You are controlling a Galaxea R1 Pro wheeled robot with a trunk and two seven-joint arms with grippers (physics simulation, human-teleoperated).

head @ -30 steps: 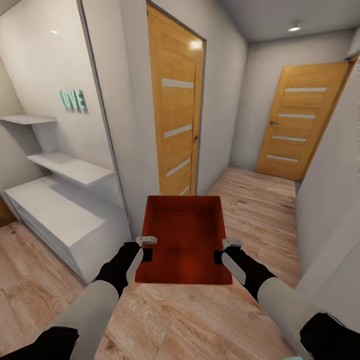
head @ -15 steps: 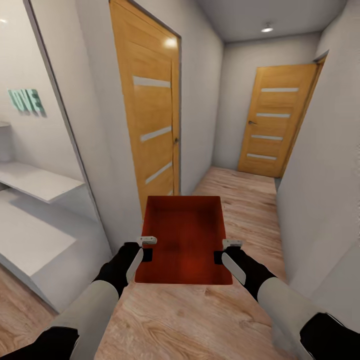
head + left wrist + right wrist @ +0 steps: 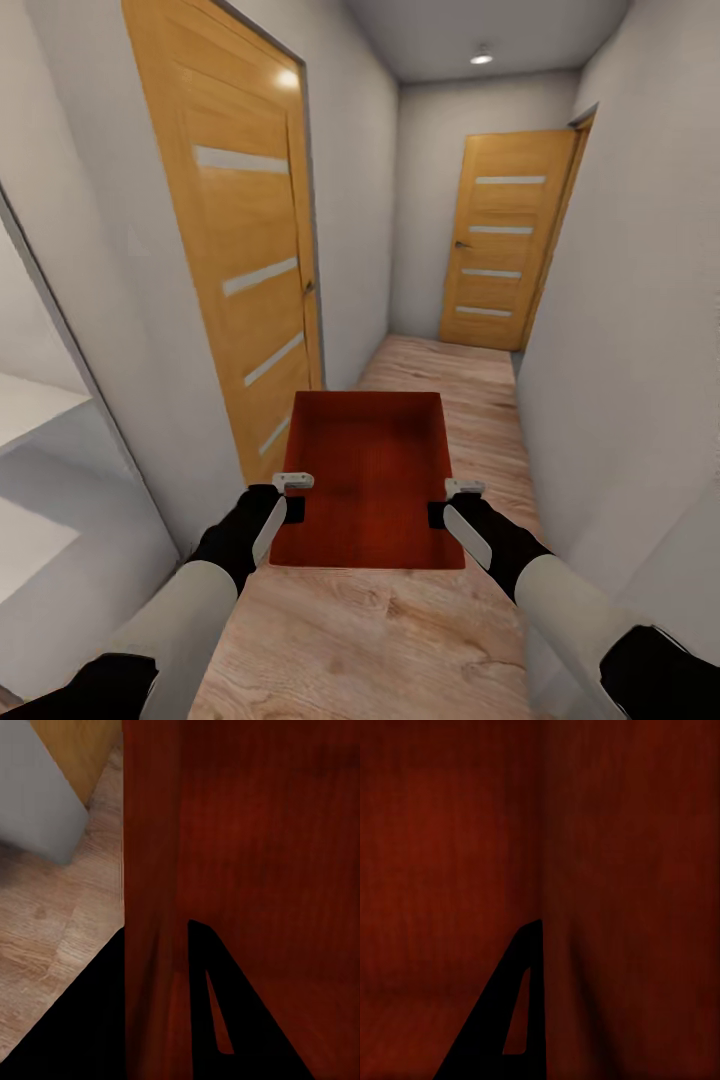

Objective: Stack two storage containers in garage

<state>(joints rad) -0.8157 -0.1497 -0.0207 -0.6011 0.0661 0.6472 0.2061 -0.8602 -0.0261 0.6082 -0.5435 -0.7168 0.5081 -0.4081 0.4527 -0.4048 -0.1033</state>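
A: Where's the storage container (image 3: 368, 475) right now?

B: Centre of the frame, just below the middle, carried off the wood-plank flooring (image 3: 400, 630) between both arms. Red-orange, lidless, nothing inside. The left gripper (image 3: 291, 497) has its jaws clamped over the container's left wall, the right gripper (image 3: 452, 502) over the right wall. In the left wrist view one dark finger (image 3: 217, 1005) sits inside the wall and the other outside it, so that looks like a true pinch on the wall, not just a push. In the right wrist view one finger (image 3: 514, 1020) lies against the red surface; I'd judge that grip the same.

A: So what worries you?

B: The corridor. It's narrow: a grey wall (image 3: 640, 330) fills the right of the frame, and the near wooden door (image 3: 235, 260) at upper left stands close to the container's far left corner. Any drift of the base to either side could knock the container or an elbow against a wall, and a knock on a thin wall held only by two pinches might twist it loose.

A: And ahead?

B: The far door (image 3: 500, 240) at upper right appears open, the near one shut. With both grippers occupied, a closed door on the route to the garage would be a problem.
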